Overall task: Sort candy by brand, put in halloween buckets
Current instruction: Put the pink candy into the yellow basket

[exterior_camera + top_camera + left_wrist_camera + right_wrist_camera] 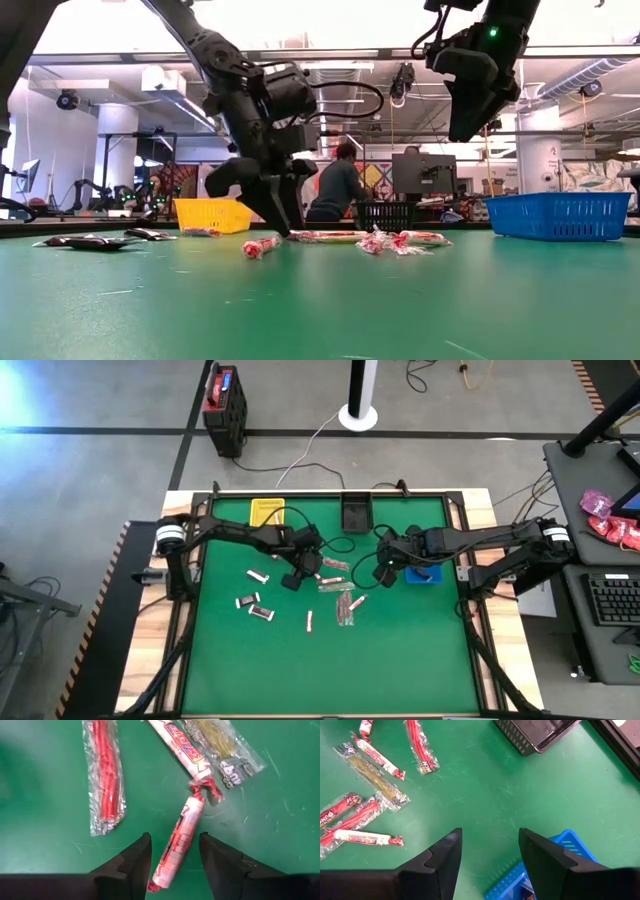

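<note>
My left gripper is open and points steeply down, its tips low over the green mat. A pink-and-white candy roll lies flat on the mat between the fingers, with a gap on each side. More candy lies just beyond it: a red stick in clear wrap, a second roll and a yellowish stick. My right gripper hangs open and high beside the blue bucket. The yellow bucket and black bucket stand at the far edge.
Several dark-wrapped candies lie on the mat to the left of my left gripper, and a red-wrapped cluster lies at mid-table. A large black-and-red box stands on the floor beyond the table. A person sits in the room behind.
</note>
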Controlling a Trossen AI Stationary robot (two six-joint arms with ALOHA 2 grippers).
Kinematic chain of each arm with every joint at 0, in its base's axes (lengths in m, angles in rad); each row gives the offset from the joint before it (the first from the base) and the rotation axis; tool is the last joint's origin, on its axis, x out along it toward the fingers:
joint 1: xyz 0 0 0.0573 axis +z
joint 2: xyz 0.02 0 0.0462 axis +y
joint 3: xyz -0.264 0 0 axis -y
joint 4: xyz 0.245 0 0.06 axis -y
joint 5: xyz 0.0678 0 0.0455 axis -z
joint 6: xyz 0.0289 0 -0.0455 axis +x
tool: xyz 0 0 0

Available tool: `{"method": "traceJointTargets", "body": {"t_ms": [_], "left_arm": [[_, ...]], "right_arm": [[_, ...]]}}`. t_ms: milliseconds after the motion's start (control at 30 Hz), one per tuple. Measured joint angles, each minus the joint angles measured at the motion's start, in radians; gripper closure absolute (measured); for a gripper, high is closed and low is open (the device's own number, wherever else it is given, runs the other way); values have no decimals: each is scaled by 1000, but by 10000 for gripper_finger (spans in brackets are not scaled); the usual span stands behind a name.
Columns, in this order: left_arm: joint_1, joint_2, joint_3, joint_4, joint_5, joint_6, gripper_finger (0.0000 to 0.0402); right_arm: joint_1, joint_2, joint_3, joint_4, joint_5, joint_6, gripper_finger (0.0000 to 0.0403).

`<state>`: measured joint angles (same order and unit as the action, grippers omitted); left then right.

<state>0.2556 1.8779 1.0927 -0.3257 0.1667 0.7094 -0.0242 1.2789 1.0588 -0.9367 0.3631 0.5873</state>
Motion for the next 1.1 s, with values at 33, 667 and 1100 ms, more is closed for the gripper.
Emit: {"method": "traceJointTargets", "body": {"t_ms": [33,667,1100], "left_arm": [[1,6,0,1,0,0,260],[-8,-41,26,-93,-12,-98,377],[218,-416,-31,-232,-189,-213,384]], "right_arm": [[0,0,0,0,0,0,213],[0,0,-2,0,1,-5,213],[0,0,-10,6,1,-5,213]]}}
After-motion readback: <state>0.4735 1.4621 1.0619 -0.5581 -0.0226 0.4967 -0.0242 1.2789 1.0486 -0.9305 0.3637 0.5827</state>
